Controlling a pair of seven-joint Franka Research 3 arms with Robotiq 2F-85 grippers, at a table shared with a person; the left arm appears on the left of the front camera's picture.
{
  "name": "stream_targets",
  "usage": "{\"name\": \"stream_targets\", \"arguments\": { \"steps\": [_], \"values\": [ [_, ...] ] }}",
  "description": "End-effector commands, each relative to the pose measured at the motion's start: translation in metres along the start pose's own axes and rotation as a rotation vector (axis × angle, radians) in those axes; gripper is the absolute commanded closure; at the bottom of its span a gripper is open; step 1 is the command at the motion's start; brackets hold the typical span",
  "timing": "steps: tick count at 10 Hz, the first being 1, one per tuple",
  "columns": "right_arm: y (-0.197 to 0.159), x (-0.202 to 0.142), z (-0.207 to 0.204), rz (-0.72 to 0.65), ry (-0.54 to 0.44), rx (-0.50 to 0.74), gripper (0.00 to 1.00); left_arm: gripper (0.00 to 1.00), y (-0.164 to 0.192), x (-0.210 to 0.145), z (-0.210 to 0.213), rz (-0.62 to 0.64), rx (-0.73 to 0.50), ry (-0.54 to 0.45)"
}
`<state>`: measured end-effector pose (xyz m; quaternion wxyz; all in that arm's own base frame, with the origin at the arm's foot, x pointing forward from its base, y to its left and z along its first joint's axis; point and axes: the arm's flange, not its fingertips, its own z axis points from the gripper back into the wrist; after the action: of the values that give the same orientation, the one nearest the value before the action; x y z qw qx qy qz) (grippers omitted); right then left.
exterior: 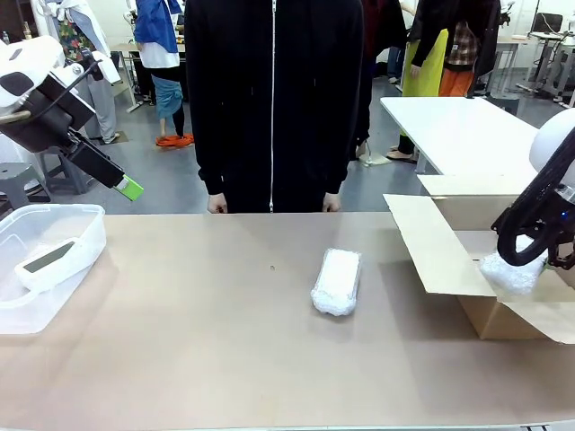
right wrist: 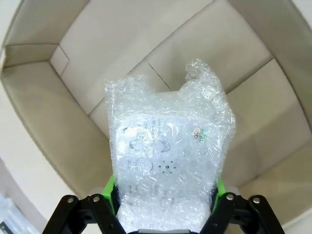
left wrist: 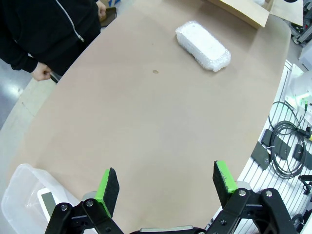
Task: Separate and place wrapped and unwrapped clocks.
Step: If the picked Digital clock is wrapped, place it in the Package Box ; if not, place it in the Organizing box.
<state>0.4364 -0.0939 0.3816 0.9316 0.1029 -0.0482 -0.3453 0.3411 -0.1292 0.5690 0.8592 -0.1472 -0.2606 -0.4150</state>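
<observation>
Open tabletop (exterior: 180, 296) around lone wrapped clock (exterior: 337, 281)

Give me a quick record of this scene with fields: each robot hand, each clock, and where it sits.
Left hand: open, empty, raised
Right hand: shut on wrapped clock, over cardboard box
Second wrapped clock: lying mid table, untouched
Bare clock: inside clear bin

Clear plastic bin (exterior: 90, 235) at left of table (exterior: 198, 341); open cardboard box (exterior: 508, 319) at right; person in black jacket (exterior: 269, 90) opposite.
</observation>
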Motion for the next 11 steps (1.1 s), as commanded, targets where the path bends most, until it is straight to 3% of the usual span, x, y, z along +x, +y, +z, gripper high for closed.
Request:
{"name": "stream_targets", "arguments": {
  "steps": [1,2,3,11],
  "values": [
    [0.006,0.004,-0.002,-0.007,-0.001,-0.037,0.19,0.00,0.000,-0.001,0.000,-0.001,-0.016,-0.006],
    [0.006,0.003,-0.001,-0.011,-0.008,-0.049,0.19,0.00,0.000,-0.001,0.000,-0.001,-0.016,-0.006],
    [0.005,0.003,0.000,-0.017,-0.013,-0.059,0.00,0.00,0.000,-0.001,0.000,-0.001,-0.016,-0.006],
    [0.010,-0.002,0.026,0.008,-0.030,-0.057,0.00,0.00,0.000,-0.001,0.000,-0.001,-0.016,-0.006]
  ]
}}
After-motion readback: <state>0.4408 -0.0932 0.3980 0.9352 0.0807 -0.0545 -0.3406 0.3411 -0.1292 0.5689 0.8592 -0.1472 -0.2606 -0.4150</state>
